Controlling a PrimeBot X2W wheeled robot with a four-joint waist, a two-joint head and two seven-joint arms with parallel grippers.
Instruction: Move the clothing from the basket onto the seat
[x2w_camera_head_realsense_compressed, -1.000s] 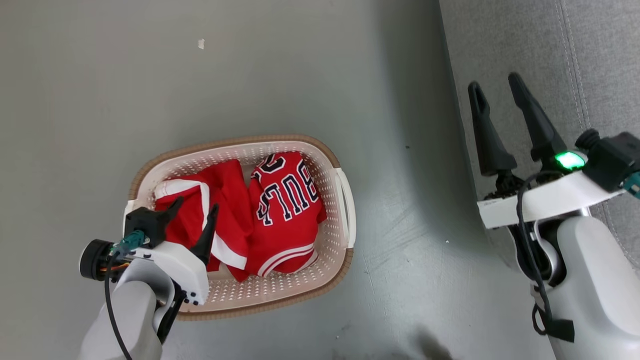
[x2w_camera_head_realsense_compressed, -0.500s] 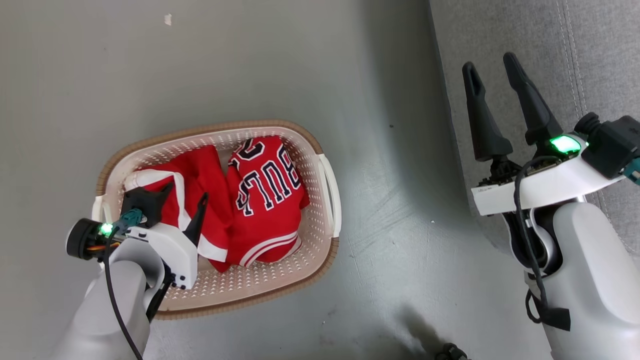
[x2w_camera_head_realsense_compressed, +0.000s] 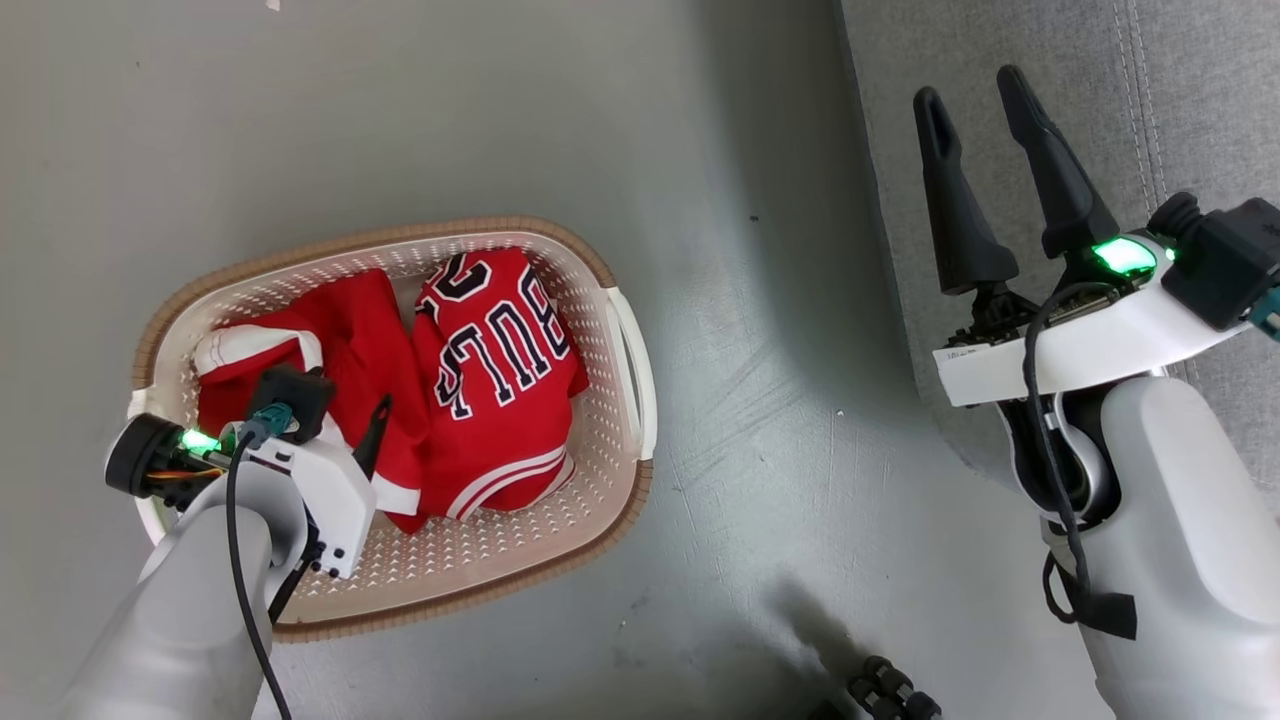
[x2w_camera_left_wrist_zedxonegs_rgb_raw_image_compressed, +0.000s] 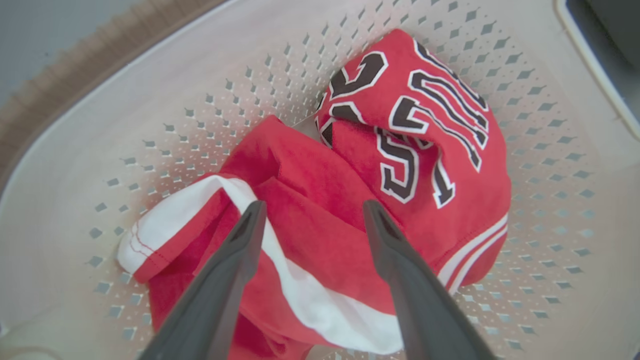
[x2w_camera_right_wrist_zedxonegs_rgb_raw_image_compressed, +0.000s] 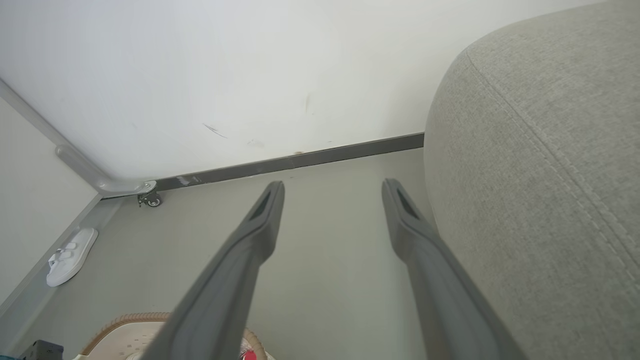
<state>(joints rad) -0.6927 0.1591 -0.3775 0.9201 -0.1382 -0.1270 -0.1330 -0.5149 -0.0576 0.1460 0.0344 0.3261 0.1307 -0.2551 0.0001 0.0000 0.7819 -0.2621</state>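
Gaping, the left gripper (x2w_camera_left_wrist_zedxonegs_rgb_raw_image_compressed: 315, 207) is being held above the basket's (x2w_camera_head_realsense_compressed: 520, 222) clothing (x2w_camera_head_realsense_compressed: 480, 350). The right gripper (x2w_camera_head_realsense_compressed: 968, 88) is being held gaping beside the seat (x2w_camera_head_realsense_compressed: 1150, 100).

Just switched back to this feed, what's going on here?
The left gripper is down in the basket, open, with its fingers pointing at a fold of the shorts; it has not closed on them. The jersey lies beside the shorts, so both garments are in the basket. The right gripper is open and holds nothing, up at the edge of the seat.
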